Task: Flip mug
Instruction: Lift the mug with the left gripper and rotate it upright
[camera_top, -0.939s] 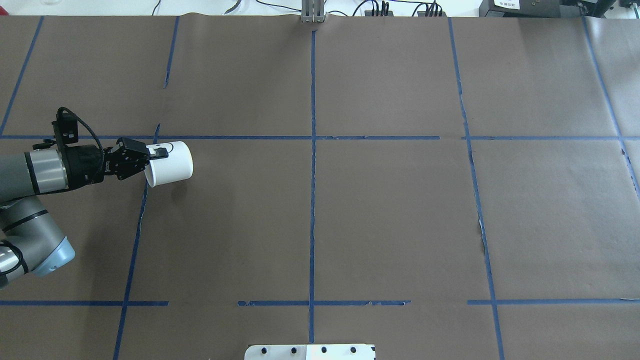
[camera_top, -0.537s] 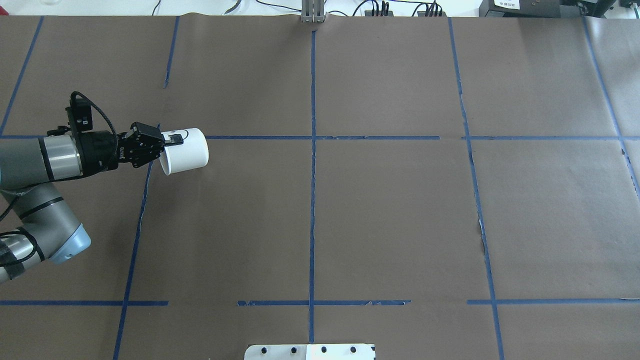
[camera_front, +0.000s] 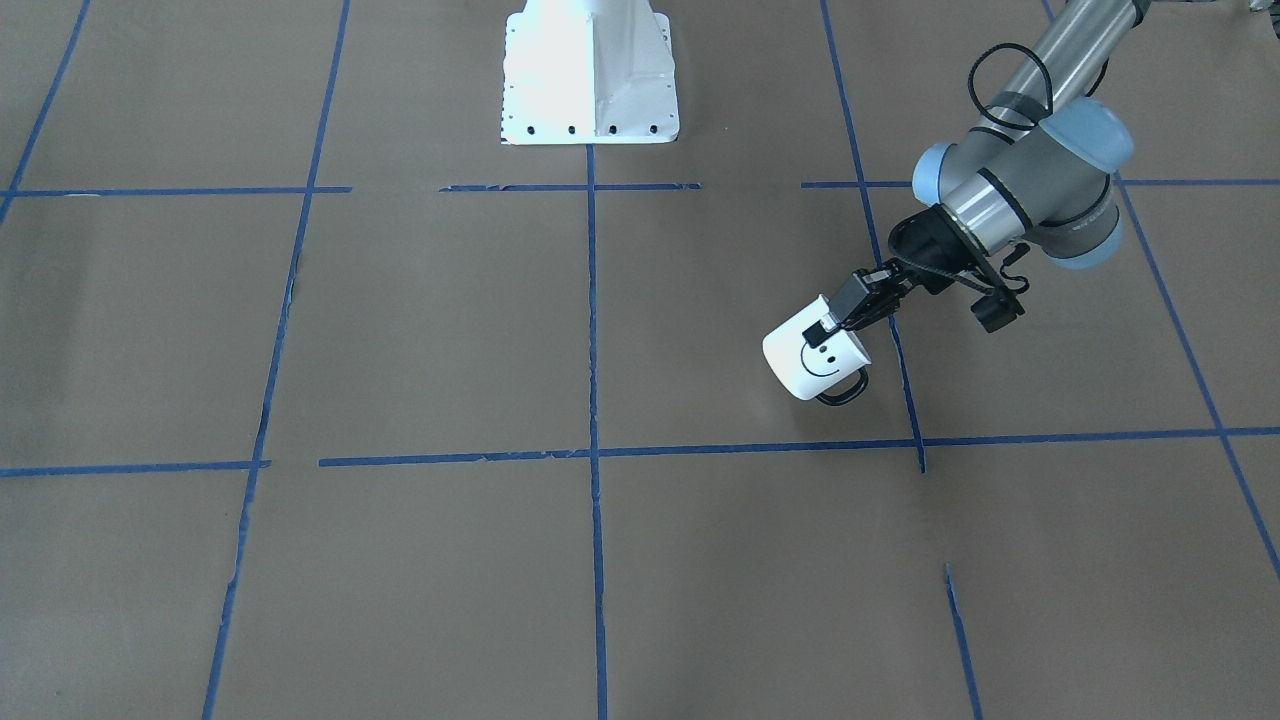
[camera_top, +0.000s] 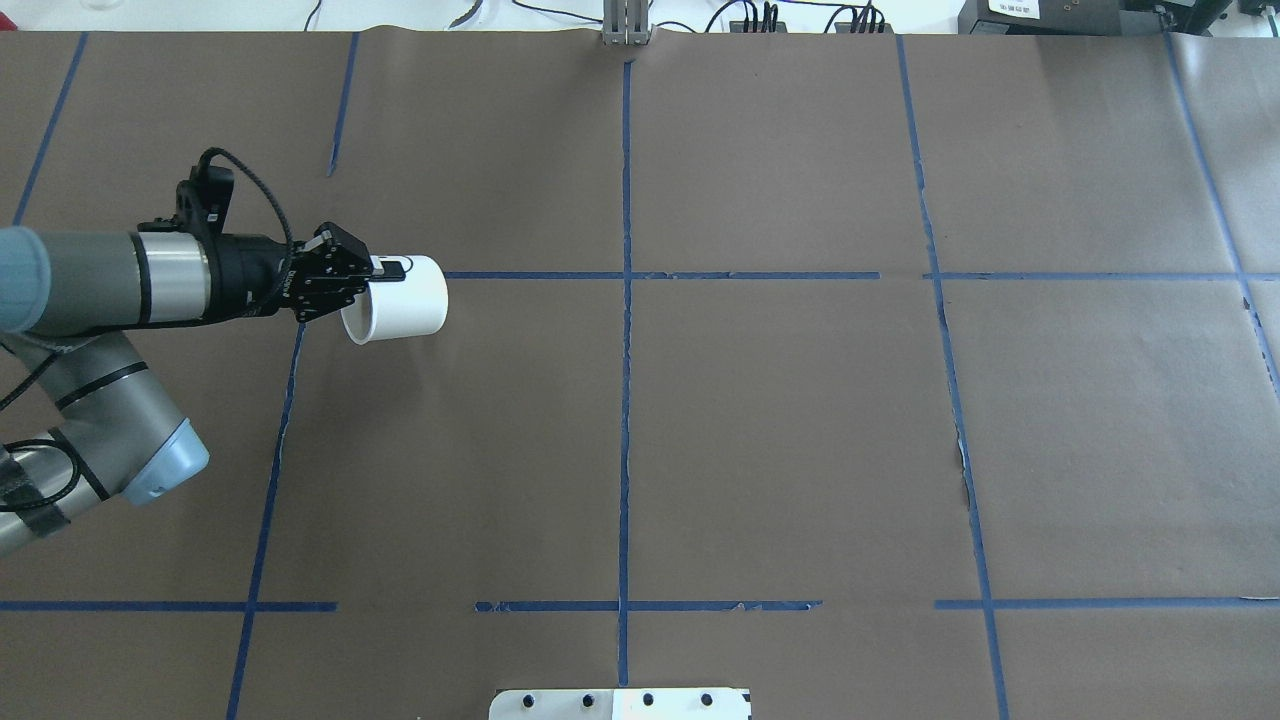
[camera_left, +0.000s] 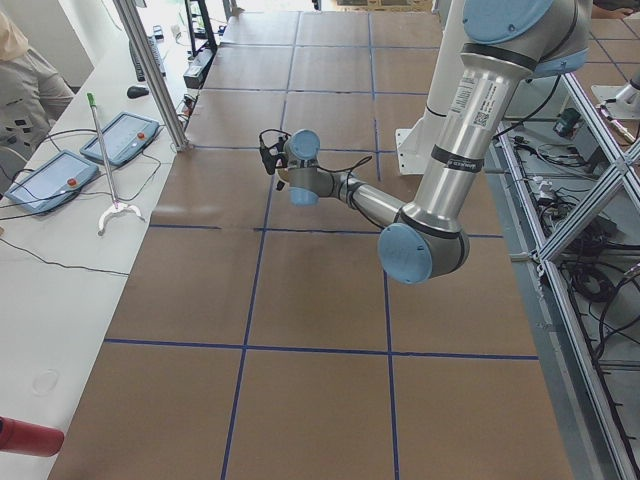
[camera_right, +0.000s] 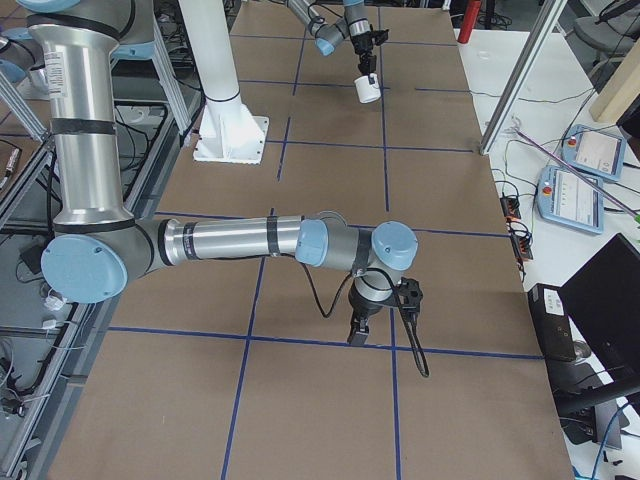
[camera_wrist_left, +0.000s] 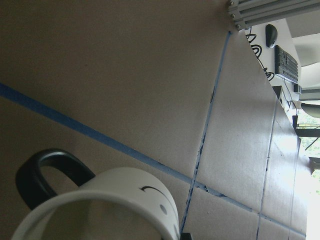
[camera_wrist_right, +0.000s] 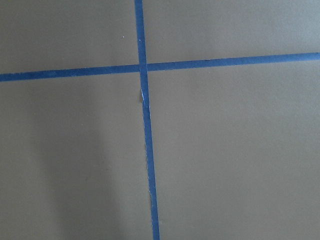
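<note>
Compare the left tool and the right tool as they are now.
The left tool grips the mug by its rim; the right tool carries nothing visible. The left tool reaches out sideways; the right tool points down at the table. Both are black.

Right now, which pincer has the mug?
The left pincer, clamped on the rim of the mug; the right pincer sits far off, above a tape crossing.

Overhead looking forward, front view opposite, sharing table (camera_top: 800, 450)
</note>
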